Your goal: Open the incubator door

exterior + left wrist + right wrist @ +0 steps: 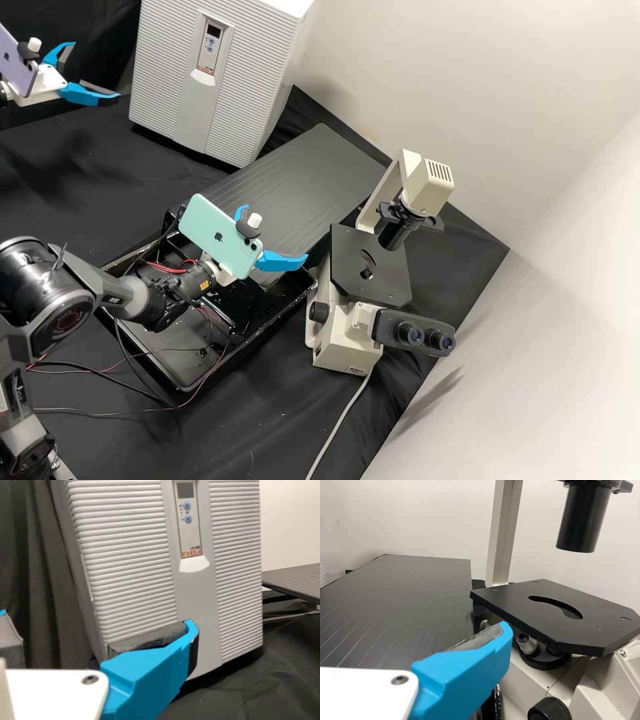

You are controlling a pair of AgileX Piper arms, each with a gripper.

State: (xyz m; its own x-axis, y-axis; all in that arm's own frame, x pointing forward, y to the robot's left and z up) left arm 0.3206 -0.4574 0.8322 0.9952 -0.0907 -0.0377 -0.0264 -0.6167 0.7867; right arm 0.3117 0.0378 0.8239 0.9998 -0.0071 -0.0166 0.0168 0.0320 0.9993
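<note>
A tall light-grey incubator (283,73), its ribbed plastic door (247,73) closed, stands beside the wide-spread left gripper (96,69), apart from it, near the far edge of the black-draped bench (267,433). The right gripper (273,232), also wide, hangs near a cream-and-black microscope (347,327); pale walls (427,67) rise behind.

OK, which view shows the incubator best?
The left wrist view: the incubator is largest there, its panel close, though a blue finger covers some lower front. The high view shows front and side, smaller; the right wrist view, a ribbed sliver, probably its edge.
</note>
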